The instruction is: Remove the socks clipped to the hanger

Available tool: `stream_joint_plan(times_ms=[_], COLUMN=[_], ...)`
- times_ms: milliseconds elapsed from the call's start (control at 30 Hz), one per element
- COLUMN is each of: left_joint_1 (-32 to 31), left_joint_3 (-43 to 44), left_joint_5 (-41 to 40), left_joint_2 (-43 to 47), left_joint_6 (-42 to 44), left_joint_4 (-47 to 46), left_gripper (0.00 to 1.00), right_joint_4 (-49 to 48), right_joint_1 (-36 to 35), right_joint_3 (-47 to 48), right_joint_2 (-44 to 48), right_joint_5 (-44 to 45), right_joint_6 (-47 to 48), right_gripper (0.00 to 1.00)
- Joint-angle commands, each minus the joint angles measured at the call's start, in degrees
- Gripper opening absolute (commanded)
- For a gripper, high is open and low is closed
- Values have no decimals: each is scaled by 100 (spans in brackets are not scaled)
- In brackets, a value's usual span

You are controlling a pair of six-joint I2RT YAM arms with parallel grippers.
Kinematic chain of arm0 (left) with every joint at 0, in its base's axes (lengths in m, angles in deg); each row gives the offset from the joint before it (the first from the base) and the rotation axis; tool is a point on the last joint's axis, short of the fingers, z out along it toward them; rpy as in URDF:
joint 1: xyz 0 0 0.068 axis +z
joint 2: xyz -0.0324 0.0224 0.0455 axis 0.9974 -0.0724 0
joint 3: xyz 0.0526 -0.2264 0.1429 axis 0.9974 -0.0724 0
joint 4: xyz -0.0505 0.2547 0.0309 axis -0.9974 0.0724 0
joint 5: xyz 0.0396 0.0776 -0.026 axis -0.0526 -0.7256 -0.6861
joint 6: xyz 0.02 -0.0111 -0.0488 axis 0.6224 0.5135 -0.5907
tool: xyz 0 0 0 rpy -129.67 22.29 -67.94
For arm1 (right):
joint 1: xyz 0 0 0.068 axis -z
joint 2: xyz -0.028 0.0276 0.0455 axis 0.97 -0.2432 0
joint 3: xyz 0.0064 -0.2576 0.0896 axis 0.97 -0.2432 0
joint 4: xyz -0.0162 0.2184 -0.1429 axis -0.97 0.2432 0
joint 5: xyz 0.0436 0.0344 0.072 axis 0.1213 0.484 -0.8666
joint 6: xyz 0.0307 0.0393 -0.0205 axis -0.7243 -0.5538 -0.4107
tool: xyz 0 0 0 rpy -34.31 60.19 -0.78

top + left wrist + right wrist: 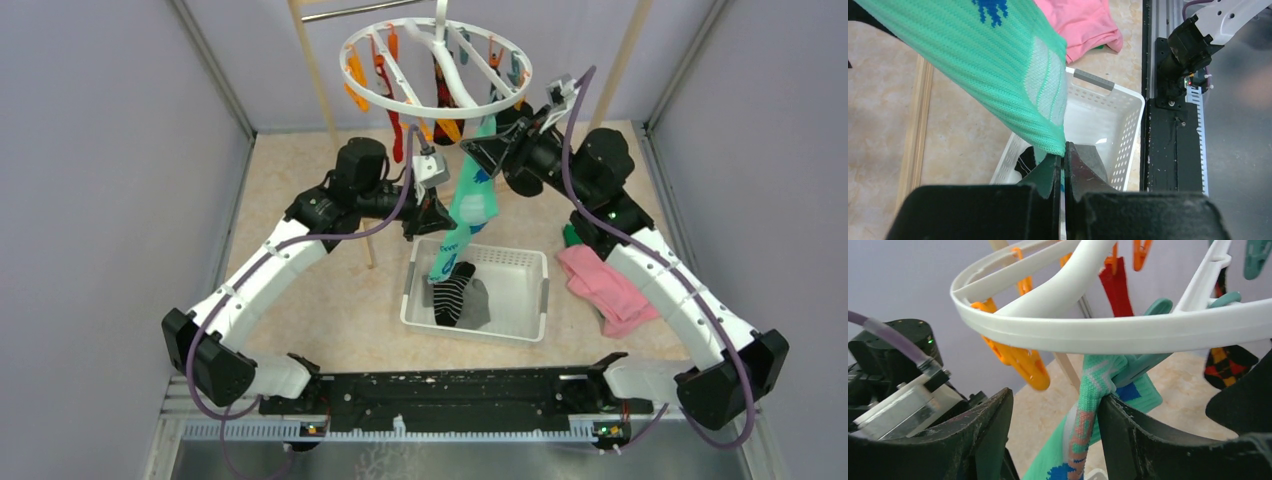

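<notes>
Teal sock hangs off a teal clip at the hanger ring's near side, left gripper clenched on its lower edge, right gripper spread around its cuff; tugging before that clip lets go would likely tilt the ring or stretch the knit; count: one hanger, two socks in the basket, one red sock and one argyle sock clipped too.

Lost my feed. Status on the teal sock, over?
Left gripper shut on teal sock, low end. Right gripper open, straddling sock below its clip. Sock clipped to hanger. Nothing seen in the way.

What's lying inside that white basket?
A black-and-white striped sock and a grey sock lie in the basket. The hanging teal sock dangles over its far-left corner, hiding whatever is beneath.
</notes>
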Motion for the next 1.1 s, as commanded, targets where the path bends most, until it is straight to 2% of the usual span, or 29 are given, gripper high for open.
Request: stream_joint_plan(times_ms=[0,133,333,567,767,900,1067], left_joint_1=[-9,-7,-8,-5,-7,-9,-9], left_joint_3=[-102,-145,-140,-102,-111,-120,-155], left_joint_5=[84,66,68,35,-2,10,-6], left_joint_2=[170,192,228,261,292,305,333], left_joint_6=[77,113,104,85,79,60,34], left_joint_4=[19,29,41,63,73,74,42], left_gripper=[0,0,0,0,0,0,0], right_joint_4=[-115,-96,68,822,1138,780,242], right_joint_1=[-33,-36,-29,-28,-16,-18,-14], right_joint_3=[480,390,-446,-759,-259,56,325], right_joint_2=[-158,-47,598,1038,918,556,97], right_joint_5=[532,583,492,391,692,713,707], right_joint_6=[334,240,9,59,267,288,255], right_gripper=[63,66,69,71,75,80,82])
